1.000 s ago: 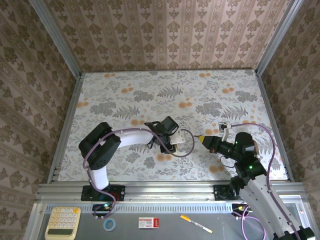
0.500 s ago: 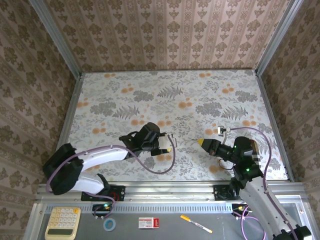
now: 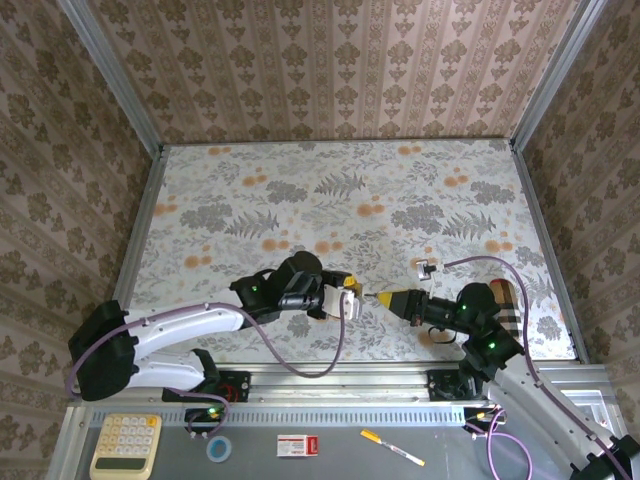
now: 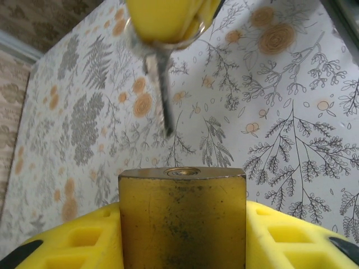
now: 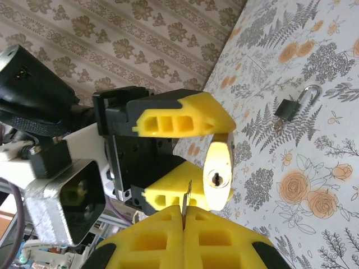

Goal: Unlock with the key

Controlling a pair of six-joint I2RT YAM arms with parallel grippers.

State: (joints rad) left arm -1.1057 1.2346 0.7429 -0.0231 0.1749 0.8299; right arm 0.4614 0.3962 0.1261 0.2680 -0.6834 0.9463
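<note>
Shifted left toward left claw point(image 3: 347, 297), right claw point(image 3: 386, 299) clenched on key point(image 4: 163, 95), left claw grasping brass padlock point(image 4: 182, 218).

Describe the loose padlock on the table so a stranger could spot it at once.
Start at the flowered table and find the right gripper near its front edge. Farther left, under the left arm, a small padlock lies alone on the surface. Unlike the brass padlock in the jaws of the left gripper, it is dark-bodied and lies free.

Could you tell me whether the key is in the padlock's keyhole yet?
Out. The key, pinched in the right fingers, ends short of the keyhole of the padlock in the left fingers.
</note>
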